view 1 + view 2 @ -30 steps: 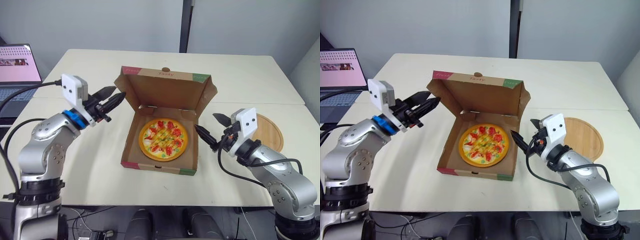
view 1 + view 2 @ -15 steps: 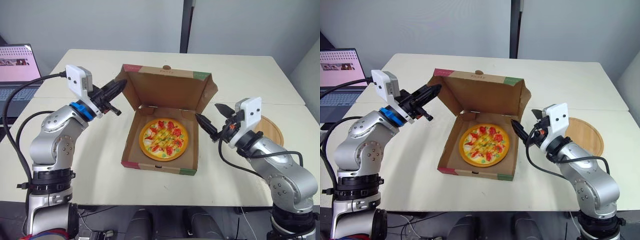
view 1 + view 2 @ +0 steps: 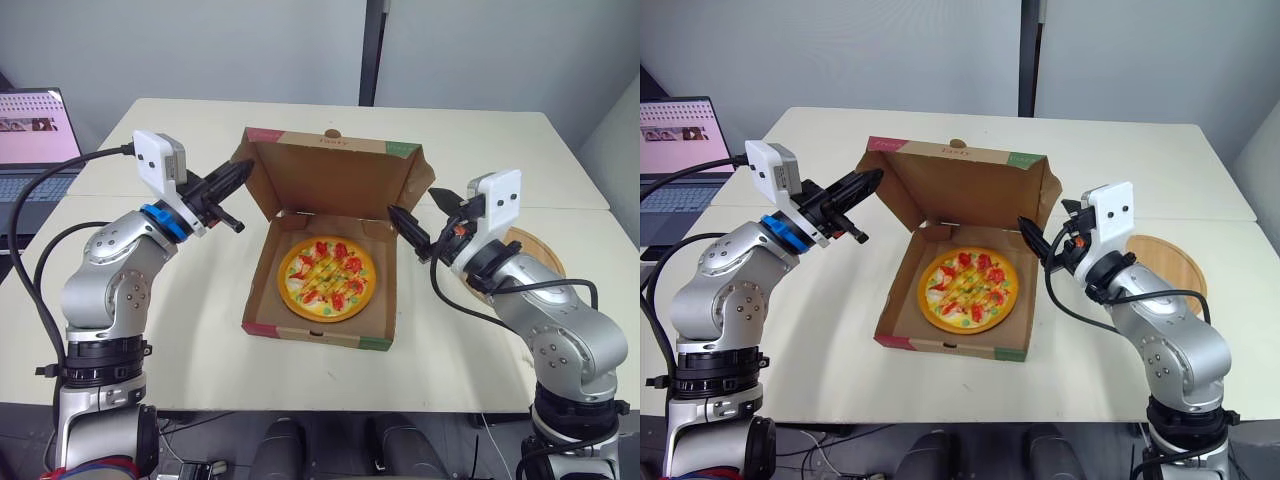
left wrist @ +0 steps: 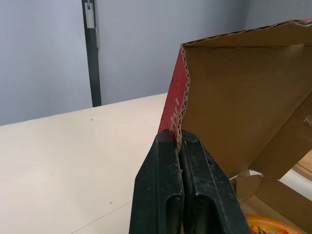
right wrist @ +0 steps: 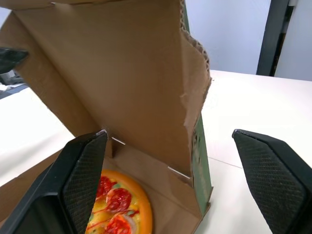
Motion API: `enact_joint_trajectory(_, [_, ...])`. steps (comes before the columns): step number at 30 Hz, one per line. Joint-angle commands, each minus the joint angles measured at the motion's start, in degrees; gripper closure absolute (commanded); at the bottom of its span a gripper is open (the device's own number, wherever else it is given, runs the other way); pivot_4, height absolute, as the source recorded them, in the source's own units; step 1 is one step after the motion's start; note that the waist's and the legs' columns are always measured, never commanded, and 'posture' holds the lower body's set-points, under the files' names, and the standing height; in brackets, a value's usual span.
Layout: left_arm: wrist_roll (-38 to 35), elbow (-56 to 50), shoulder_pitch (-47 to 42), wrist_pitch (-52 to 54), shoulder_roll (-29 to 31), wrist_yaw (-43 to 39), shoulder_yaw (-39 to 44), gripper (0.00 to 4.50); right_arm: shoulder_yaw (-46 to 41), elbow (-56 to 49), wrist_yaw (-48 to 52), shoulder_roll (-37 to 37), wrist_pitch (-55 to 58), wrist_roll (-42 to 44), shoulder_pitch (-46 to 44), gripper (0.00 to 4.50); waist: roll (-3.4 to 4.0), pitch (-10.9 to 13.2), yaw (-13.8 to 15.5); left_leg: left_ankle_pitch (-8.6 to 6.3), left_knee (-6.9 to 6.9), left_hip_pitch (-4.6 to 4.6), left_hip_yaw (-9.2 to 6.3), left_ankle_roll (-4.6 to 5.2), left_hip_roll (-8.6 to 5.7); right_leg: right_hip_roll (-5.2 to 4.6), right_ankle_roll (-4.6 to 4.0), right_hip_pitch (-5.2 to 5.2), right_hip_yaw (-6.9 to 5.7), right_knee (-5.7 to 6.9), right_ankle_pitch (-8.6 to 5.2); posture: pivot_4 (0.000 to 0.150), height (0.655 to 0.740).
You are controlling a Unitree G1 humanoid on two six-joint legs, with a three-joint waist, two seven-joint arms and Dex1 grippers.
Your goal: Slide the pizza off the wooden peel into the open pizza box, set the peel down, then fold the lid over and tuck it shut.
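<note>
Pizza [image 3: 326,277] lies inside the open pizza box [image 3: 318,334] (wooden peel [image 3: 535,262] lies on the table off to its right). Left gripper [image 3: 238,175] pinches the upright lid [image 3: 340,185] at its left edge; right gripper [image 3: 415,204] hangs spread around the lid's right flap.

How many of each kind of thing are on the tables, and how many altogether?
pizza: 1
pizza box: 1
wooden peel: 1
laptop: 1
Total: 4
</note>
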Motion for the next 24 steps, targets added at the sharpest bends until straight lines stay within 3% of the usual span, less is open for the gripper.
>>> enact_joint_trajectory(1, [-0.28,-0.35,-1.64,-0.53,0.83,-0.65,1.39,4.48,0.50,-0.54,-0.40,0.93,-1.93,-0.38,-2.43,0.07,0.00,0.00,-0.01,0.00,0.00,0.00,0.00,0.00,0.00,0.00,0.00,0.00,0.00,0.01,0.00,0.150,0.7344])
enact_joint_trajectory(3, [-0.24,-0.32,-1.67,-0.53,0.80,-0.76,1.38,4.48,0.81,-0.26,-0.49,1.38,-2.21,-0.74,-2.82,0.07,0.00,0.00,0.00,0.00,0.00,0.00,-0.01,0.00,0.00,0.03,0.00,0.00,-0.01,0.01,0.00,0.150,0.7344])
enact_joint_trajectory(5, [-0.23,-0.39,-1.64,-0.51,0.77,-0.84,1.40,4.50,0.99,-0.17,-0.55,1.84,-2.57,-1.09,-2.88,0.66,0.00,0.00,0.01,0.00,0.00,0.00,-0.01,0.00,0.01,0.03,0.00,0.00,-0.01,0.00,0.00,0.150,0.7344])
enact_joint_trajectory(15, [-0.53,-1.76,-0.79,0.12,0.55,-0.53,1.65,4.50,1.96,1.76,-1.24,2.97,-3.90,-3.54,-4.07,4.30,0.00,0.00,-0.01,0.00,0.01,0.00,-0.02,0.00,0.02,0.02,-0.01,0.00,-0.02,0.02,0.01,0.150,0.7344])
enact_joint_trajectory(16, [-0.67,-2.18,-0.56,0.37,0.59,-0.48,1.70,4.50,2.04,1.60,-1.23,3.00,-3.75,-3.49,-4.08,4.47,0.00,0.00,-0.03,0.00,0.01,0.00,-0.02,0.00,0.02,0.02,-0.01,0.00,-0.02,0.02,0.01,0.150,0.7344])
enact_joint_trajectory(24, [-7.33,-12.96,5.22,10.29,2.45,3.05,5.38,4.50,3.93,-6.33,-3.47,5.38,1.39,-0.52,-0.69,4.47,0.00,0.00,-0.32,0.00,-0.01,0.00,-0.12,0.00,0.12,0.02,-0.02,-0.02,0.00,0.05,0.01,0.150,0.7344])
